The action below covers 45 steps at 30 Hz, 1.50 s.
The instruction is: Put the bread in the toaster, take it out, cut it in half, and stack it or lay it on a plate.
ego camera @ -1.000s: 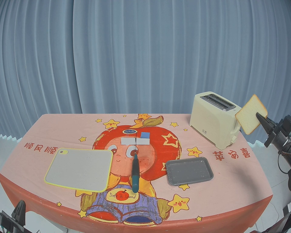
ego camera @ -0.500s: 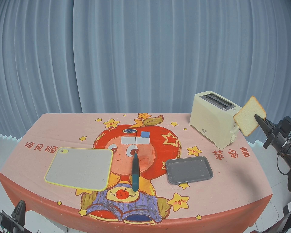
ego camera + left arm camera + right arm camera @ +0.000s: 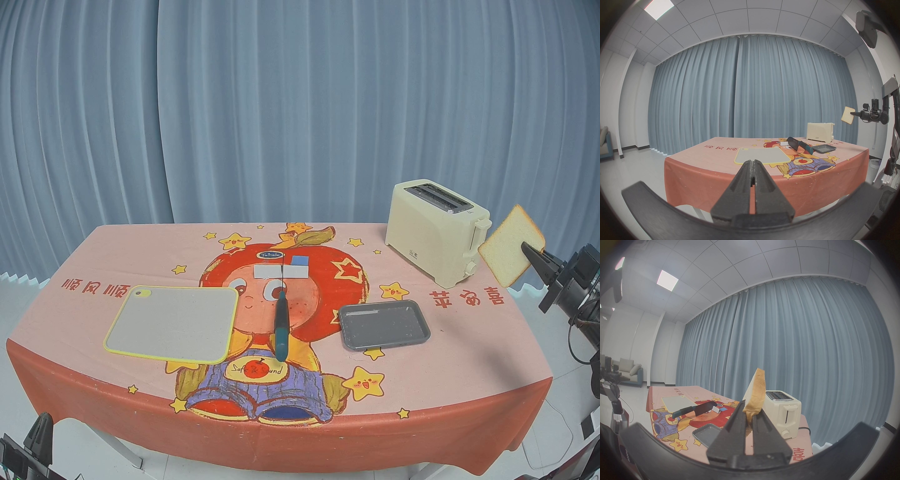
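My right pincer [image 3: 749, 411] is clenched on one edge of the bread [image 3: 507, 255], a pale square slice with a tan crust, nipped between two black wedge-shaped fingers. The slice stands tilted in the air off the right end of the worktop [image 3: 475, 356], near the lever end of the toaster [image 3: 431, 234]. My left pincer [image 3: 752, 167] is closed to a hairline slit with nothing in it, low off the near left corner.

The toaster is a cream, round-cornered box with two long slots on top. On the printed pink cloth lie a shallow dark grey tray [image 3: 425, 322], a knife [image 3: 282, 331] with a teal handle, and a flat grey cutting board [image 3: 172, 324] rimmed in yellow-green.
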Tool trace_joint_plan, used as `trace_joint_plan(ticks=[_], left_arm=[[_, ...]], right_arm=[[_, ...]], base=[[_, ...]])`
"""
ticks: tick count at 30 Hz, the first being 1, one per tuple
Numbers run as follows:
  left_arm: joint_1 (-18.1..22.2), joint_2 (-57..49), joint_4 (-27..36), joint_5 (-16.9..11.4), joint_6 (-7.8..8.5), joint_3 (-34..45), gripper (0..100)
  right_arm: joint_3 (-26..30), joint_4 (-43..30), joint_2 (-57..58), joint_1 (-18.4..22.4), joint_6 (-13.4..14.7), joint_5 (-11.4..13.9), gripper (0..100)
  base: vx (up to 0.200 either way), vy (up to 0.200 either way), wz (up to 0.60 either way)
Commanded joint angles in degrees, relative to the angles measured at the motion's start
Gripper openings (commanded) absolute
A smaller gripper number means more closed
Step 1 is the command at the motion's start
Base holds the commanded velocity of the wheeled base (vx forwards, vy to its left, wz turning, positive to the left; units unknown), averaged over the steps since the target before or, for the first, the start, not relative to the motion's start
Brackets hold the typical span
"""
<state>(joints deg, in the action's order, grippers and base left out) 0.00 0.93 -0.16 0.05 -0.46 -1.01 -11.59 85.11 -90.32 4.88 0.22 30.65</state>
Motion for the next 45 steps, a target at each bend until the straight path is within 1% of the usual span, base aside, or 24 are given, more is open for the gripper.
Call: trace_joint_plan(ticks=[1, 8, 14, 45], left_arm=[[0.00, -0.93, -0.02, 0.04, -0.06, 1.01, 0], [0.00, -0.93, -0.02, 0.04, -0.06, 1.01, 0], [0.00, -0.93, -0.02, 0.04, -0.06, 1.01, 0], [0.00, -0.93, -0.02, 0.04, -0.06, 1.01, 0]], right_arm=[[0.08, 0.05, -0.47, -0.13, -0.04, 0.03, 0], [0.26, 1.46, -0.47, -0.22, -0.04, 0.03, 0], [0.69, 1.81, -0.47, -1.71, -0.04, -0.06, 0], [1.57, 1.81, -0.38, -3.12, 0.04, -0.06, 0]], base=[[0.000, 0.000, 0.00], [0.000, 0.000, 0.00], [0.000, 0.000, 0.00], [0.000, 0.200, 0.00]])
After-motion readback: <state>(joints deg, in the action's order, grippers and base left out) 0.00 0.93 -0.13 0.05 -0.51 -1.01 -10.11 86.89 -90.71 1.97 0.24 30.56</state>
